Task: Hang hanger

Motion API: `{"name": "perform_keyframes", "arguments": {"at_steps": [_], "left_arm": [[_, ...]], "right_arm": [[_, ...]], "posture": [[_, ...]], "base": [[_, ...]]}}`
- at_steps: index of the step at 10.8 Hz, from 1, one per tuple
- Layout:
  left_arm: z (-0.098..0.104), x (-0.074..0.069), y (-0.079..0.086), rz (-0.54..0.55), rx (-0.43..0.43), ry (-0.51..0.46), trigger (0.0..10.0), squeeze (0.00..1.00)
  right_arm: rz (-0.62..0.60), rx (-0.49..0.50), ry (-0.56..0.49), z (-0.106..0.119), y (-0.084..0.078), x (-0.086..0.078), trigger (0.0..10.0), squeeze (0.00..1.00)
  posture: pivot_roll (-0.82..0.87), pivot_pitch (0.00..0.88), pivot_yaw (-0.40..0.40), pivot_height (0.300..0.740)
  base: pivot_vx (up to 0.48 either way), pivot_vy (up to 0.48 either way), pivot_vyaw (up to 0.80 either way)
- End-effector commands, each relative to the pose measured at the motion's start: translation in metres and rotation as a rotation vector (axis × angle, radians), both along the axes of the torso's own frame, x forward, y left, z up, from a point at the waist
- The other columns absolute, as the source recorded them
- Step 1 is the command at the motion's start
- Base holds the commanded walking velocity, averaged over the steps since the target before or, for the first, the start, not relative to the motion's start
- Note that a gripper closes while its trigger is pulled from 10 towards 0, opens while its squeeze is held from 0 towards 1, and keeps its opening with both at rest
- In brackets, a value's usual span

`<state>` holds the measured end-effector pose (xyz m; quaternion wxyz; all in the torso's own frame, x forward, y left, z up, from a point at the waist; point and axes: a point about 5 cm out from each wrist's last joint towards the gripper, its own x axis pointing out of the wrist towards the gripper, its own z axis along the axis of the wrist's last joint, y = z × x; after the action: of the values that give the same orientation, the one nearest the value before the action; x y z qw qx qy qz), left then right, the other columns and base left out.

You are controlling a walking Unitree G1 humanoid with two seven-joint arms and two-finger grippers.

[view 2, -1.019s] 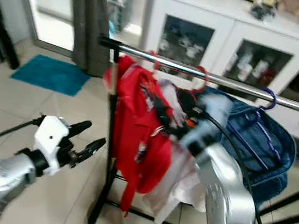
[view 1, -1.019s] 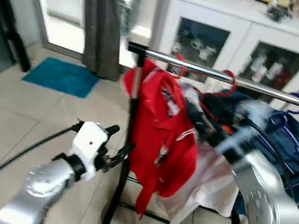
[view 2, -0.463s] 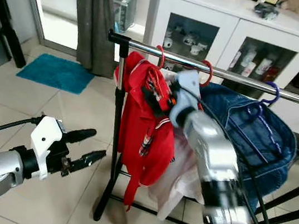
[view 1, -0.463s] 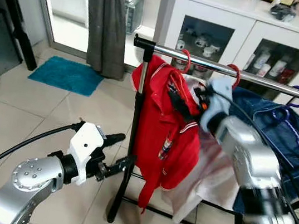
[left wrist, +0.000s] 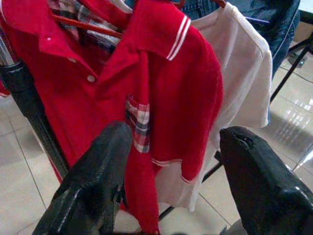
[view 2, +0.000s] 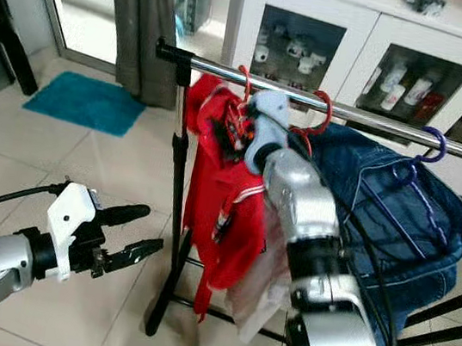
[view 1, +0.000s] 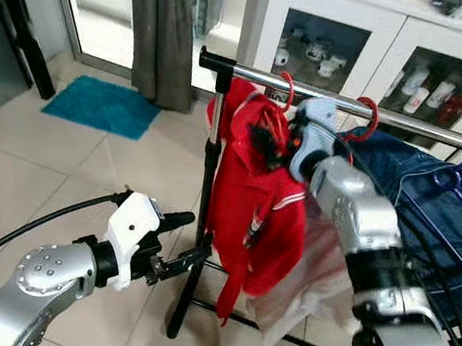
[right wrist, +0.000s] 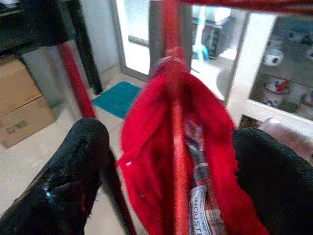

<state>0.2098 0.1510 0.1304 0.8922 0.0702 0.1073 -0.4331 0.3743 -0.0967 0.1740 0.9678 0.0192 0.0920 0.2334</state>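
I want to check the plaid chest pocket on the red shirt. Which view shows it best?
The left wrist view: the plaid pocket sits near centre, sharp and unobstructed between the left gripper's fingers. In the eye views it is a small patch on the red shirt. The right wrist view shows the collar and label instead.

A glossy metal rail (view 1: pixel 412 124) carries a red plastic hanger (view 1: pixel 287 92) with a matt red cloth polo shirt (view 1: pixel 253 202) above shiny floor tiles (view 1: pixel 57 173).
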Motion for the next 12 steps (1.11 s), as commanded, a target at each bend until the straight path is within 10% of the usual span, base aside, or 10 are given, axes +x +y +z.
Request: {"name": "perform_keyframes", "arguments": {"at_steps": [1, 12], "left_arm": [[0.005, -0.002, -0.001, -0.014, -0.003, -0.014, 10.0, 0.00], [0.009, 0.003, -0.002, -0.022, 0.012, -0.047, 10.0, 0.00]], "right_arm": [[-0.024, 0.011, -0.002, 0.001, -0.003, 0.002, 0.0, 0.00], [-0.178, -0.069, 0.051, -0.015, -0.010, 0.021, 0.6, 0.00]], "posture": [[0.07, 0.044, -0.033, 0.740], [0.07, 0.027, -0.035, 0.740]], "base": [[0.000, 0.000, 0.00], [0.000, 0.000, 0.00]]}}
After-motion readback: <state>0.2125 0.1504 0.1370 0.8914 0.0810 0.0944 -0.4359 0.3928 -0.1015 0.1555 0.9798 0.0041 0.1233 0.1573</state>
